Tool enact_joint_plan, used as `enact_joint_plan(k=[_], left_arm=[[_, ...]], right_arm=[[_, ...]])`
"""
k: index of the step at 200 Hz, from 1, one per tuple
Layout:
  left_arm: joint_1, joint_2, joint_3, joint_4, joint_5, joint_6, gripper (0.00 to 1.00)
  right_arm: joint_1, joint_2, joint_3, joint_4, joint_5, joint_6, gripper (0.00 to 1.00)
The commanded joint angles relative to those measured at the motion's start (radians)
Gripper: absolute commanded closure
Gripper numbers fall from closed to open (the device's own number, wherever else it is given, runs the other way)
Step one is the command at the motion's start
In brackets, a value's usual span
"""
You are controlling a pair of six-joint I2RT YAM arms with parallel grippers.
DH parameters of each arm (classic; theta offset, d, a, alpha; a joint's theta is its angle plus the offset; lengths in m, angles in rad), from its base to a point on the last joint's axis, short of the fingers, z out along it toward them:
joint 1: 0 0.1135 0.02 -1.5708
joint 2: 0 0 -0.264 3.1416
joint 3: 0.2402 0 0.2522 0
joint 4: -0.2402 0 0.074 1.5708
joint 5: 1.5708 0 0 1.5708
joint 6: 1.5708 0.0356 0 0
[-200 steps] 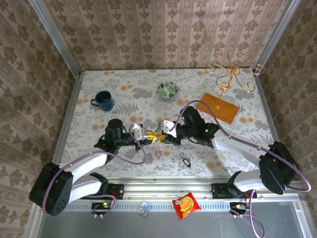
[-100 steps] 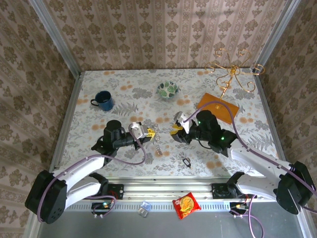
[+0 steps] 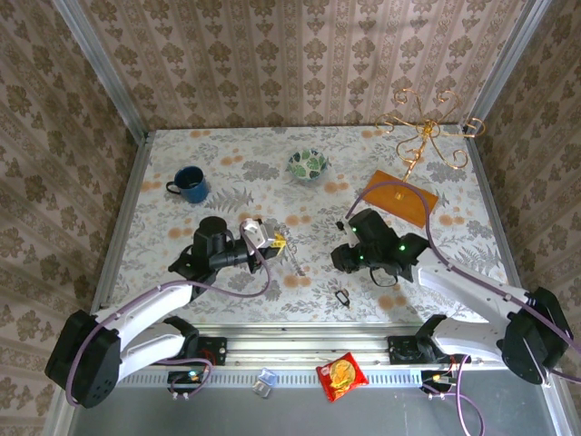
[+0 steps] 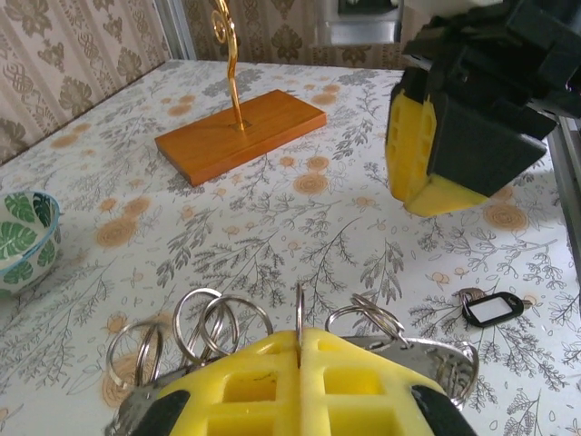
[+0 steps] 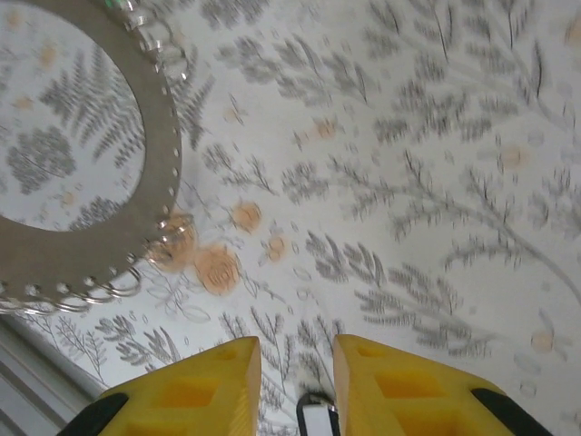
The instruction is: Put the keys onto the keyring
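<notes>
"Keyring (image 3: 290, 254) first: where is it from above?"

"At the tip of my left gripper (image 3: 270, 240), mid-table, a silvery ring trailing toward the near edge. The key tag lies flat on the table (image 3: 436, 263) closer to that edge, apart from the keyring, and my right gripper (image 3: 343, 261) hovers just beyond it."

"And through your left wrist camera?"

"My 2 yellow fingers (image 4: 245, 391) are pressed together, pinching the keyring: silver split rings (image 4: 222, 322) fan out right past the tips, 1 ring's edge rising from the seam. Which piece they bite I cannot tell. The key tag, a dark frame with a pale middle, lies off to the right on the floral tabletop."

"Right wrist?"

"Those jaws stand slightly spread with nothing gripped; the key tag's top shows low in the gap. At upper left hangs a flat ring-shaped disc (image 5: 162, 177) rimmed with small split rings."
</notes>
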Motion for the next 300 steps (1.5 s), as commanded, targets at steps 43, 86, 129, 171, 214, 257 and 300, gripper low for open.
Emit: enact_joint_plan(k=[43,86,129,171,214,257,300], left_arm=[[-0.01,0.004,0.048,-0.05,0.004,-0.075,1.0],[-0.021,0.003,0.051,-0.094,0.001,-0.072,1.0],[-0.036,0.0,0.052,-0.107,-0.025,-0.066,1.0],[-0.051,-0.002,0.043,-0.107,-0.042,-0.046,1.0],[-0.054,-0.009,0.037,-0.102,-0.044,-0.039,1.0],[-0.057,-0.013,0.034,-0.104,-0.048,-0.035,1.0],[-0.057,-0.014,0.034,-0.106,-0.045,-0.029,1.0]], right_arm=[[0.116,0.128,0.016,-0.227,0.033,0.138,0.68],[0.164,0.253,0.044,-0.232,0.068,0.167,0.65],[0.178,0.271,0.048,-0.21,0.127,0.49,0.65],[0.201,0.257,0.05,-0.191,0.181,0.76,0.63],[0.213,0.321,0.073,-0.181,0.207,0.826,0.61],[0.211,0.39,0.113,-0.196,0.233,0.802,0.64],[0.21,0.425,0.144,-0.241,0.252,0.788,0.72]])
